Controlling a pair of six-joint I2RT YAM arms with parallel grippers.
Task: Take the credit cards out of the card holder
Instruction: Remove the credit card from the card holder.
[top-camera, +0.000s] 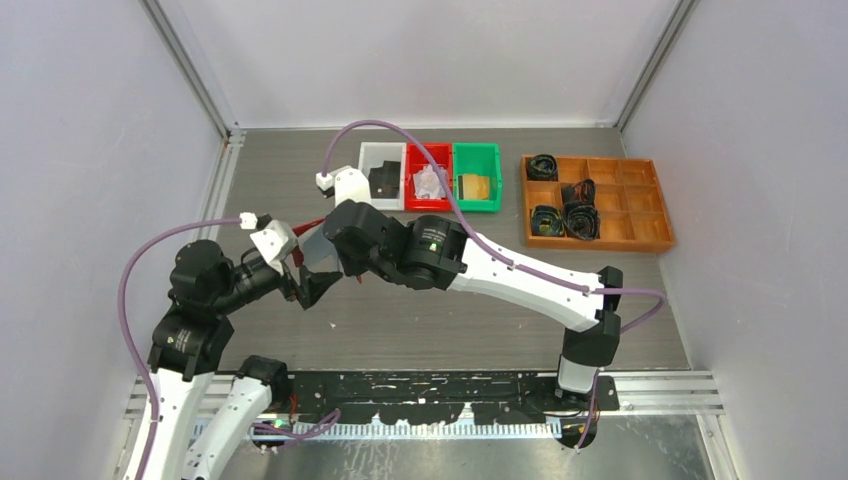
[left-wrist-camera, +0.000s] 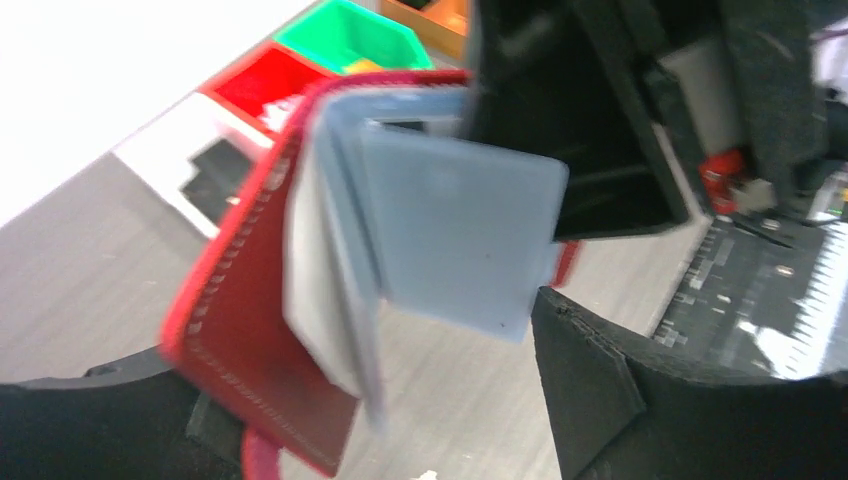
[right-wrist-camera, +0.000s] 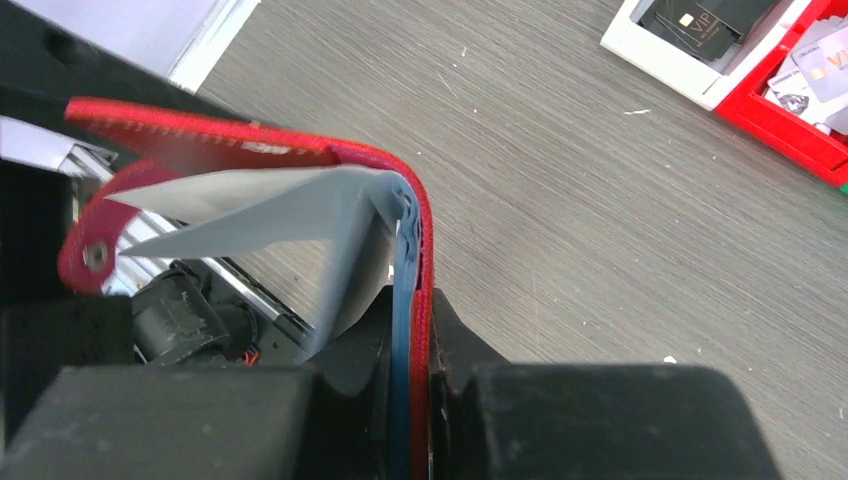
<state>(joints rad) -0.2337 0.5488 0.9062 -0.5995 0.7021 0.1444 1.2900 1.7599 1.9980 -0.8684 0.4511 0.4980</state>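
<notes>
Three bins (top-camera: 428, 148) sit side by side at the back of the surface (top-camera: 480, 310), a compartment tray (top-camera: 597, 158) just right of them, with credit cards (right-wrist-camera: 700, 20) lying in the left and middle bins. Nearer, left of centre, the card holder (left-wrist-camera: 250, 340) hangs above the surface between the left claw (left-wrist-camera: 365, 370) and the right claw (right-wrist-camera: 410, 400).

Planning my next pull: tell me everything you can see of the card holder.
The card holder is a red stitched bifold with a snap tab and pale blue-grey pocket pages, held open in the air above the table. The right gripper pinches one cover and some pages; the open left gripper stands around the free cover.
</notes>
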